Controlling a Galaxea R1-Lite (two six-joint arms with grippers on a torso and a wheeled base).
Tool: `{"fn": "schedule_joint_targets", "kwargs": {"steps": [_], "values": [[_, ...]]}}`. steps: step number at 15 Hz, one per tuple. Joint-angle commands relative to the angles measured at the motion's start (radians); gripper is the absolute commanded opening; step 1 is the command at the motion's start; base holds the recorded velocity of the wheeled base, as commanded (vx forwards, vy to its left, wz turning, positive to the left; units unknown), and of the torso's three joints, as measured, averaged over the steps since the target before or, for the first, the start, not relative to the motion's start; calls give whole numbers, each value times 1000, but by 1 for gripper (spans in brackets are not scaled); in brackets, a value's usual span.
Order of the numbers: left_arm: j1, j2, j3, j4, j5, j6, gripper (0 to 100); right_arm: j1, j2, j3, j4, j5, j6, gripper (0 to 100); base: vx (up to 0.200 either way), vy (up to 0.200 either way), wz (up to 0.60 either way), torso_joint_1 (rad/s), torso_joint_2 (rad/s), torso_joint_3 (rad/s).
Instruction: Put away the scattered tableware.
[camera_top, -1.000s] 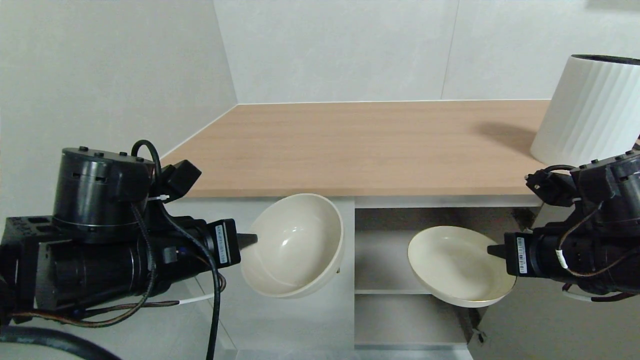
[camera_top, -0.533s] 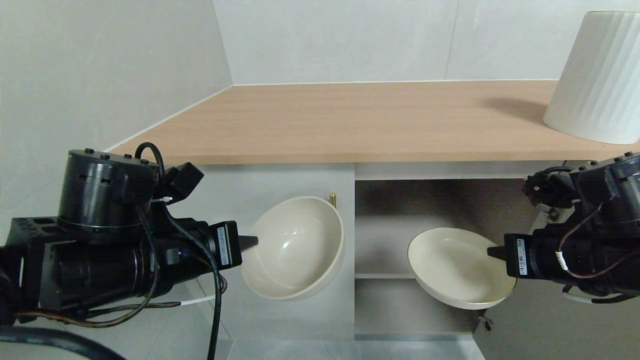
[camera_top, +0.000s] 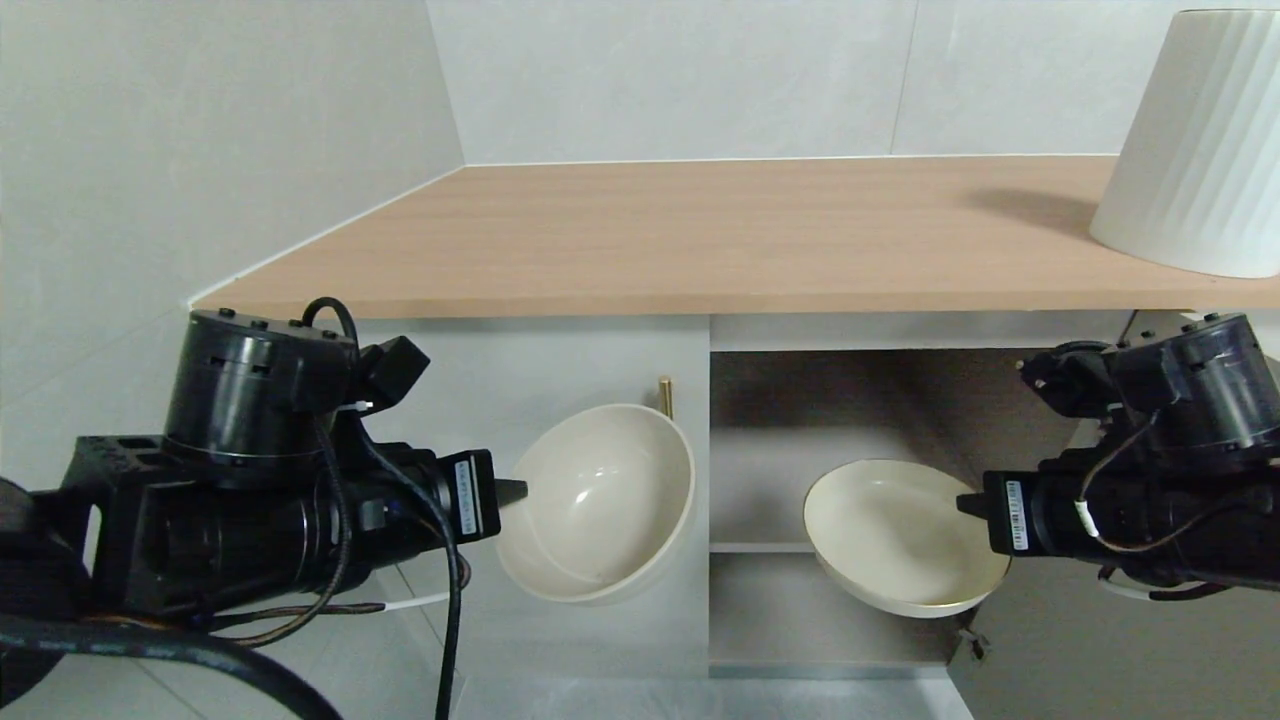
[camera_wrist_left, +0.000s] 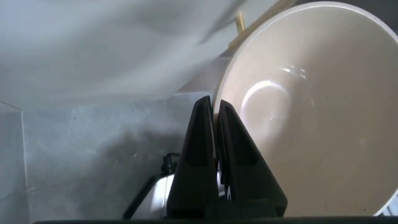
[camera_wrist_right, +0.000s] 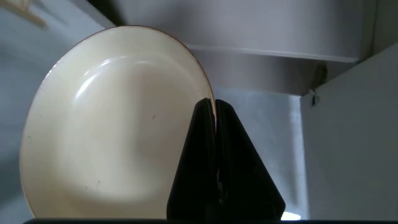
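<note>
Bowl (camera_top: 600, 505) and plate (camera_top: 895, 535) look hard, slippery and easy to break; left gripper (camera_top: 515, 490) pinches the bowl's rim, right gripper (camera_top: 965, 503) the plate's rim.

The bowl (camera_top: 600, 500) hangs left of the plate (camera_top: 900, 535), before the cabinet (camera_top: 790, 420).

Our arms level, pointing inward.
Left end effector (camera_top: 518, 490) clamps a bowl (camera_top: 600, 505) rim, right end effector (camera_top: 962, 503) a plate (camera_top: 895, 535) rim.

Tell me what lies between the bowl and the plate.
Between bowl and plate, the head view shows only the closed door's edge and the open cabinet's shelf.
</note>
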Motion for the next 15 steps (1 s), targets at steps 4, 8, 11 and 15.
{"fn": "schedule_joint_targets", "kwargs": {"steps": [4,8,11,15], "values": [[-23,59,-1,0,4,0,0,-1,222,20,-142,-1,0,0,0,0,0,0,0,0],[-29,59,2,0,6,1,0,-37,447,22,-330,-16,77,0,0,0,0,0,0,0],[-32,60,2,0,7,1,0,-71,556,19,-460,-51,100,0,0,0,0,0,0,0],[-34,60,3,0,7,1,0,-93,645,14,-598,-65,105,0,0,0,0,0,0,0]]}}
